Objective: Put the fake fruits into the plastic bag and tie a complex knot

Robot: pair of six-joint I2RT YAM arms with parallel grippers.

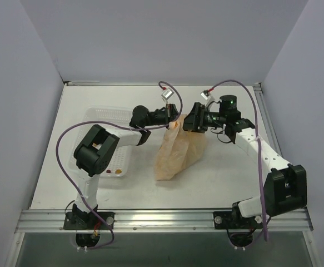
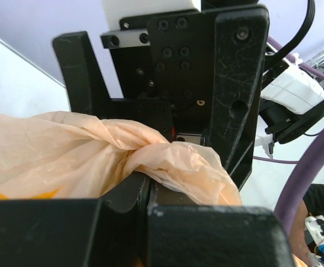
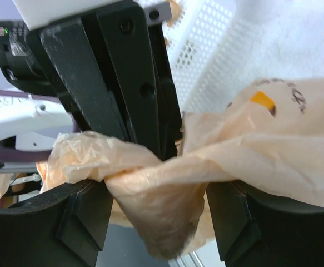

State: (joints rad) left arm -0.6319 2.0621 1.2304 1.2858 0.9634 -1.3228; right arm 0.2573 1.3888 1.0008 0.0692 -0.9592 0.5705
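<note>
The plastic bag (image 1: 177, 153) lies mid-table, its neck lifted between the arms. The left gripper (image 2: 148, 192) is clamped on the twisted film. The right gripper (image 3: 156, 219) stands apart around it, holding nothing. The bag looks thin, soft and slippery, so it is probably best gripped at the bunched twist. A white mesh tray (image 1: 103, 118) sits beside it on the white table (image 1: 223, 178), with plain walls close around.

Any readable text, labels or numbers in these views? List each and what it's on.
Nothing can be quoted; no text is legible in any view.
plastic bag: small dark print beside a yellow patch, too blurred to read.
white arm part: faint grey lettering at the left edge of the right wrist view, cut off and blurred, not legible.
Top view: no text shows at this size.
</note>
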